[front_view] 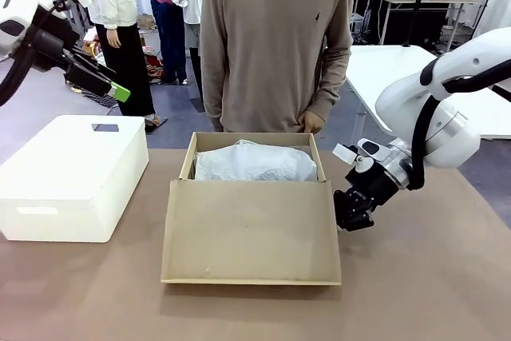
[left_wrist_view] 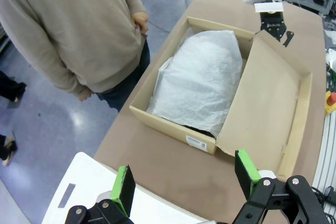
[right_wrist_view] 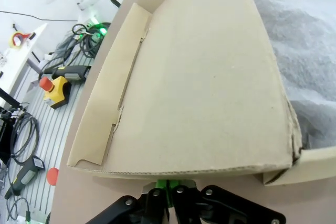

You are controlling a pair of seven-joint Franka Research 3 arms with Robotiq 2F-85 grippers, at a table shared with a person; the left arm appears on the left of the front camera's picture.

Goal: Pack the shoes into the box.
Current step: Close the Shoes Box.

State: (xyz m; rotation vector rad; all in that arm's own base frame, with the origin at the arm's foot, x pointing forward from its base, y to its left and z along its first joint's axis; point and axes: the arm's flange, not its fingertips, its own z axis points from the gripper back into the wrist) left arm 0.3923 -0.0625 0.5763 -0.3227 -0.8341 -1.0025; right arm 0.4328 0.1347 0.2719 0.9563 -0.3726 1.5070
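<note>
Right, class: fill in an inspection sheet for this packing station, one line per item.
Surface: brown table, bare near the front edge.
Job's things: cardboard box open, flap lid folded flat toward the robot; white tissue paper mounded inside, shoes not visible.
Clutter: white plastic box left of the cardboard box.
Grippers: left gripper raised, jaws open, empty; right gripper low beside the flap's right edge, jaws shut.
Cables: coiled on the metal frame beside the table by an emergency stop button.
Surroundings: a person stands behind the box.
</note>
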